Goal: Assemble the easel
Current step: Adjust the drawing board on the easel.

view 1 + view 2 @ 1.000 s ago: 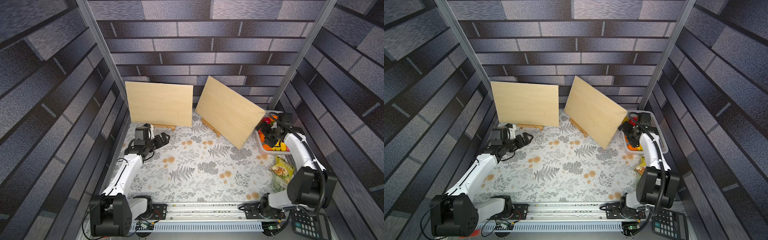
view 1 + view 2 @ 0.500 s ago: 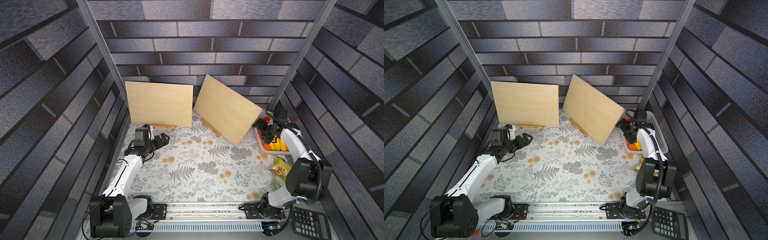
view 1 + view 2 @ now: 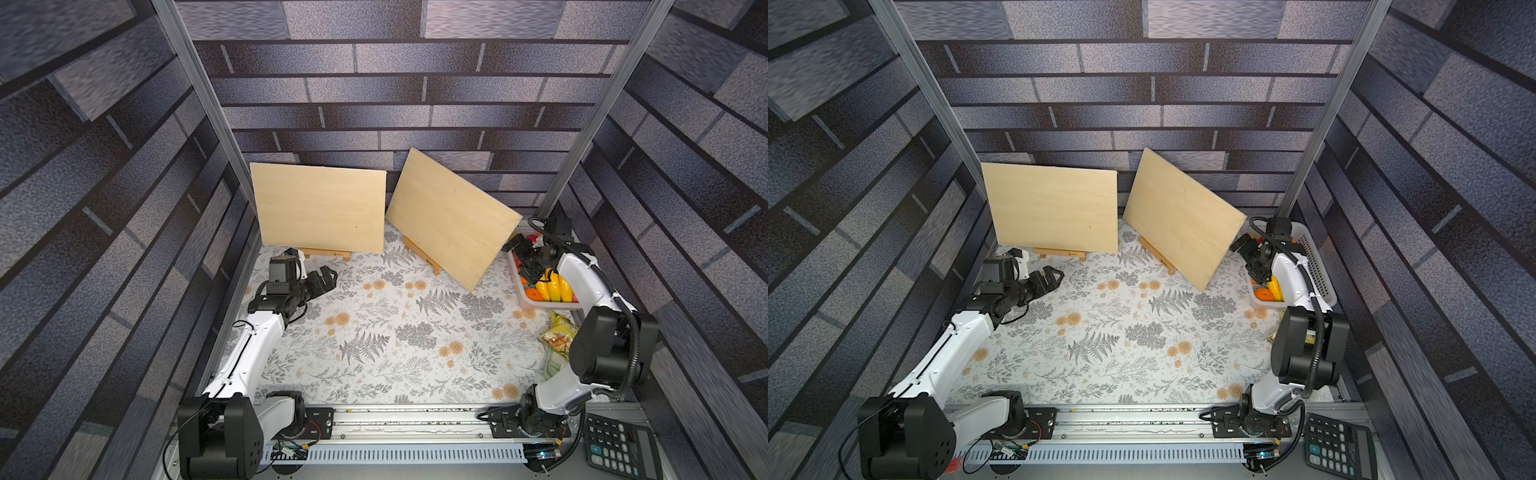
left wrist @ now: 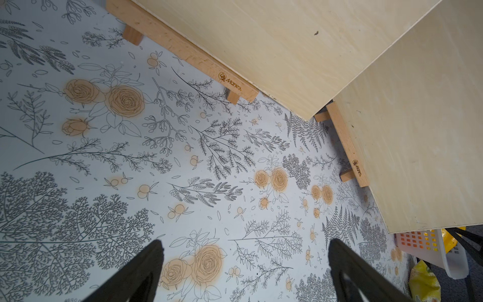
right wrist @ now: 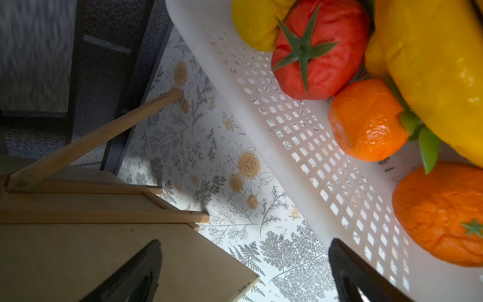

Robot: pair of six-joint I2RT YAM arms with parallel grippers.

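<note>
- My left end effector (image 3: 328, 277) hangs low over the desk (image 3: 395, 340) near its far left corner, jaws spread wide and holding nothing. In the left wrist view both fingers (image 4: 154, 256) frame only bare floral cover.
- Just beyond it stands the left easel (image 3: 326, 252) at the far left corner. The left board (image 3: 320, 208) sits on its ledge and leans back toward the far edge, level along its top.
- My right end effector (image 3: 519, 259) is also wide open and empty. It is beside the near right corner of the right board (image 3: 451, 218), between that board and the basket (image 3: 1318, 270).
- The right easel (image 3: 419, 252) stands along the far edge, toward the far right corner, turned at an angle. Its board rests on the ledge, tilted back.
- From the right wrist, the easel's rear leg (image 5: 104, 133) props on the desk behind the board — whether my finger touches the board I cannot tell.
- The basket sits at the right edge, holding a tomato (image 5: 318, 49), oranges (image 5: 366, 120) and a yellow pepper (image 5: 431, 65).
- A snack bag (image 3: 559, 332) lies at the right edge — nearer than the basket.
- A calculator (image 3: 619, 444) rests off the desk's near right corner.
</note>
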